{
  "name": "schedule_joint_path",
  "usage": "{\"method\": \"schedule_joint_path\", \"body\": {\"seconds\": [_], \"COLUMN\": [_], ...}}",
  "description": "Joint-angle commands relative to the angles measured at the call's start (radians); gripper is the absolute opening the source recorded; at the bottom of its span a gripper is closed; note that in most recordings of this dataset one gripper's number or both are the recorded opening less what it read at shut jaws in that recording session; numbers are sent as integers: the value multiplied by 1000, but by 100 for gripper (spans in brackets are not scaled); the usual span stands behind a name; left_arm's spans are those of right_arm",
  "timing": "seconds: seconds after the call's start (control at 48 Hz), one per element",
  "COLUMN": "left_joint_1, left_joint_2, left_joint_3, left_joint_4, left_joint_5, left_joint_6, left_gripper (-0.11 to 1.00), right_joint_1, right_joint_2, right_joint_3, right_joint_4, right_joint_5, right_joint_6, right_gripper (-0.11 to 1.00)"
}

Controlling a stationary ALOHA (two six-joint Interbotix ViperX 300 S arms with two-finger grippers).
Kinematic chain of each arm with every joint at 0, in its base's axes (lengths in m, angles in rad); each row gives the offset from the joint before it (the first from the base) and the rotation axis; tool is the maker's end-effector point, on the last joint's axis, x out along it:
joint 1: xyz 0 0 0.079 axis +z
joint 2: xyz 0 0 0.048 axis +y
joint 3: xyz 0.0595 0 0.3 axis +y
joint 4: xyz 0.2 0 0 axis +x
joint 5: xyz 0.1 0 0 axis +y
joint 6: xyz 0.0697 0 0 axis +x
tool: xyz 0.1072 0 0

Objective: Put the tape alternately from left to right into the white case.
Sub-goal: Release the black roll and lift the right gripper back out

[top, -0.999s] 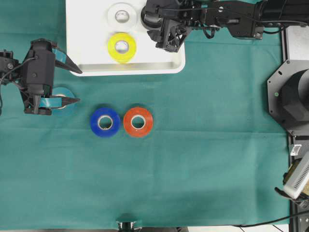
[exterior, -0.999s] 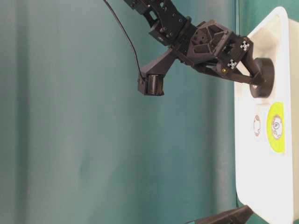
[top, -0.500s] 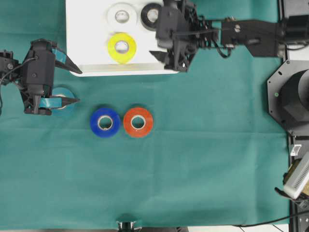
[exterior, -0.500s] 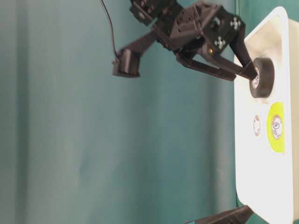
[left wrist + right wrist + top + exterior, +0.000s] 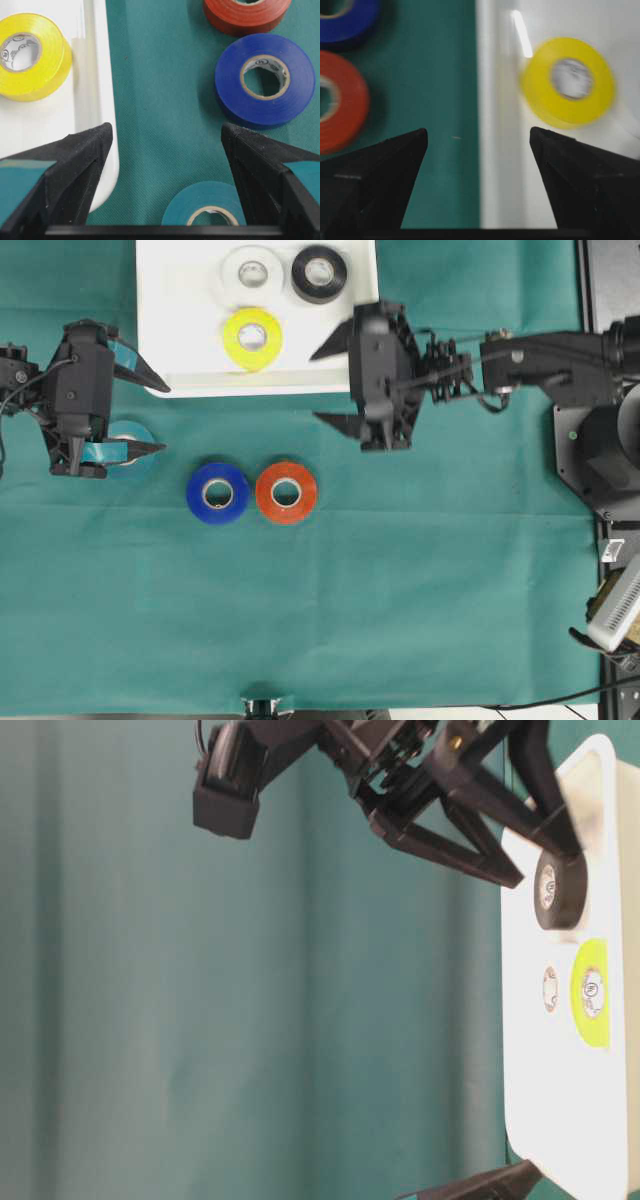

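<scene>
Overhead exterior shows three small rolls of electrical tape already lying in the large shallow white plastic case: white roll, black roll and yellow roll. Three remain on the green cloth: teal roll, blue roll and orange-red roll.

The left gripper hangs with its fingers spread wide and empty, the teal roll lying flat just under and between them, so this arm looks the nearer for the next pick, a straight drop. The right gripper, likewise spread and holding nothing, sits over the case's lower right corner; the orange-red roll lies below and to its left in this view.

A second ago the right gripper was over the case at the black roll; it has since drawn clear, leaving that roll inside. The left arm has not moved.
</scene>
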Motion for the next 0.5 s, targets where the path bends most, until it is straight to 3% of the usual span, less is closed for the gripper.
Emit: {"method": "schedule_joint_path", "body": {"seconds": [0.0, 0.187, 0.479], "left_joint_1": [0, -2, -15], "left_joint_2": [-17, -17, -17], "left_joint_3": [-11, -9, -9], "left_joint_4": [-2, -2, -2], "left_joint_5": [-5, 0, 23], "left_joint_6": [-2, 0, -3], "left_gripper": [99, 99, 99], "right_joint_1": [41, 107, 114], "right_joint_2": [-25, -23, -23], "right_joint_3": [-6, 0, 0], "right_joint_4": [-2, 2, 2], "right_joint_5": [-11, -9, -11], "right_joint_6": [2, 2, 2], "right_gripper": [86, 86, 86]}}
